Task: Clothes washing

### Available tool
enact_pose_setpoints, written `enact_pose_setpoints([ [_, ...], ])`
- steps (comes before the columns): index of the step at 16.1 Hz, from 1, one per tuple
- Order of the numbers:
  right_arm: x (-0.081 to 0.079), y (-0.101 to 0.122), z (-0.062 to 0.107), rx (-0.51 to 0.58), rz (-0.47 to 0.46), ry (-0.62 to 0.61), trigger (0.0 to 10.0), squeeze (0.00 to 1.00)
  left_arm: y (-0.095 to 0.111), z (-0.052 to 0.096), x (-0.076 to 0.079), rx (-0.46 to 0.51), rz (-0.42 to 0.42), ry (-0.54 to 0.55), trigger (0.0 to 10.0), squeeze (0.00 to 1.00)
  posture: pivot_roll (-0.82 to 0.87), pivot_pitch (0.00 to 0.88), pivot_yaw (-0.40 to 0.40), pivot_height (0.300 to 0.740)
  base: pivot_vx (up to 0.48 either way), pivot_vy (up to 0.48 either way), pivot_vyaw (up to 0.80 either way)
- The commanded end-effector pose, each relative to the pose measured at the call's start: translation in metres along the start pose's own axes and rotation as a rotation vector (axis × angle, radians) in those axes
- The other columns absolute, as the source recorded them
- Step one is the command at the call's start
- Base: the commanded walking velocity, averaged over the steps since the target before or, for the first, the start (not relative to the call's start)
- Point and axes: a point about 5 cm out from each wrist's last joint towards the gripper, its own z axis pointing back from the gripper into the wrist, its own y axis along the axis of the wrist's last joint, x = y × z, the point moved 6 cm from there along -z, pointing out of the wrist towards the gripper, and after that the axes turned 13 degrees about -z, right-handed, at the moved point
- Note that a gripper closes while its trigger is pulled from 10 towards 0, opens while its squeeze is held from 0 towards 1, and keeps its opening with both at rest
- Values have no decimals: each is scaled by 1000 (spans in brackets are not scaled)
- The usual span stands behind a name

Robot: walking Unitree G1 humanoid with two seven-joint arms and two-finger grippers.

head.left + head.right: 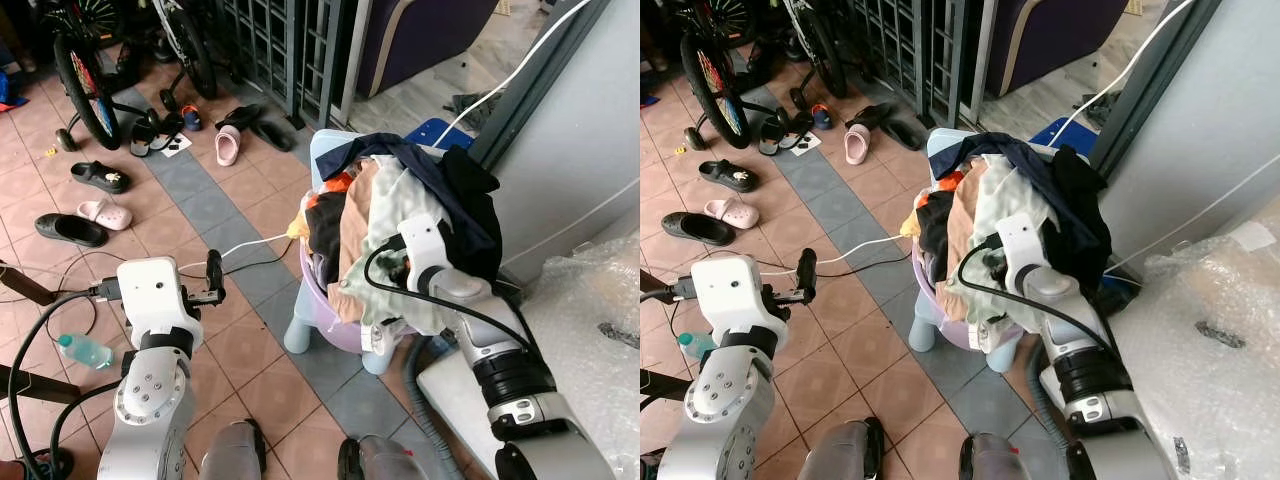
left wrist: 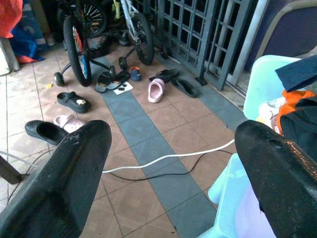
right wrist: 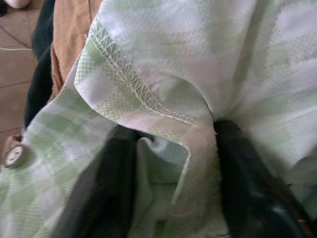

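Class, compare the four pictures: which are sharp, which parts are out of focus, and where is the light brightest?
Left eye view: daylight, sharp on the clothes pile, bright on the plastic wrap. Left wrist view: floor and bicycle sharp, the open left pincer close and soft at its edges. Right wrist view: pale green cloth fairly sharp with stitching visible, the right pincer dark and blurred.

Left gripper (image 2: 168, 168) hangs w/ both black fingers (image 2: 59, 183) spread wide over the tiled floor (image 2: 148, 119). A white cable (image 2: 163, 157) runs across the tiles between them. Farther off: a bicycle (image 2: 79, 44), a pink clog (image 2: 156, 90), black sandals (image 2: 74, 101). Pale blue stool (image 2: 265, 84) beside one finger, orange cloth (image 2: 292, 96) on it.
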Motion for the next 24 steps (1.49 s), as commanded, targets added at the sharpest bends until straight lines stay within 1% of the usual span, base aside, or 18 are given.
enact_pose_setpoints([
  [1, -3, -11, 1, -38, -31, 20, 0, 0, -5, 0, -3, -23, -7, 17, 10000, 0, 74, 186, -51, 740, 0, 0, 0],
  [2, -5, -8, 2, -21, -55, 26, 0, 0, 1, -1, -1, 6, 6, 23, 10000, 0, 72, 183, -53, 740, 0, 0, 0],
  [3, -7, -7, 3, -12, -66, 34, 0, 0, 3, -2, 0, 9, 3, 25, 10000, 0, 69, 181, -56, 740, 0, 0, 0],
  [5, -13, -13, 5, -26, -93, 49, 0, 0, -3, -2, 5, -24, 6, 15, 10000, 0, 66, 166, -56, 740, 0, 0, 0],
  [6, -17, -12, 7, -7, -118, 46, 0, 0, -3, -4, 5, -21, 4, 12, 10000, 0, 66, 140, -48, 740, 0, 0, 0],
  [7, -17, -5, 8, 26, -127, 41, 0, 0, -2, -5, 5, -14, 4, 12, 10000, 0, 68, 135, -46, 740, 0, 0, 0],
  [8, -24, 19, 14, 125, -156, 68, 0, 0, 3, -7, 3, 14, -3, 14, 10000, 0, 60, 125, -38, 740, 0, 0, 0],
  [9, -30, 39, 21, 214, -194, 94, 0, 0, 1, -7, 2, 8, -15, 17, 10000, 0, 57, 120, -31, 740, 0, 0, 0],
  [12, -32, 81, 45, 418, -263, 130, 0, 0, -5, -9, 2, -11, -29, 19, 10000, 0, 51, 98, -15, 740, 0, 0, 0],
  [14, -30, 98, 60, 503, -295, 146, 0, 0, -3, -14, 1, -1, -36, 23, 10000, 0, 46, 86, -8, 740, 0, 0, 0],
  [16, -32, 106, 68, 534, -318, 162, 0, 0, -1, -16, 1, 8, -42, 25, 10000, 0, 41, 79, -1, 740, 0, 0, 0],
  [17, -33, 110, 72, 556, -311, 165, 0, 0, 0, -17, 1, 12, -46, 24, 10000, 0, 40, 77, 2, 740, 0, 0, 0],
  [18, -35, 114, 76, 575, -221, 163, 0, 0, 1, -18, 1, 16, -54, 26, 10000, 0, 40, 78, 4, 740, 0, 0, 0],
  [19, -36, 102, 73, 536, -123, 150, 10000, 0, 0, -17, 1, 15, -55, 26, 10000, 0, 38, 76, 5, 740, 0, 0, 0],
  [20, -34, 84, 65, 462, -73, 130, 10000, 1000, -1, -18, 1, 12, -55, 21, 10000, 0, 39, 81, 5, 740, 0, 0, 0],
  [22, -33, 35, 46, 237, 11, 101, 10000, 1000, 0, -19, 3, 14, -58, 10, 10000, 0, 48, 90, 0, 740, 0, 0, 0],
  [23, -30, 27, 43, 210, 51, 84, 10000, 1000, 0, -19, 2, 12, -58, 11, 10000, 0, 56, 91, -2, 740, 0, 0, 0],
  [24, -31, 20, 40, 186, 103, 100, 10000, 1000, 0, -19, 0, 11, -60, 14, 10000, 0, 59, 91, -2, 740, 0, 0, 0],
])
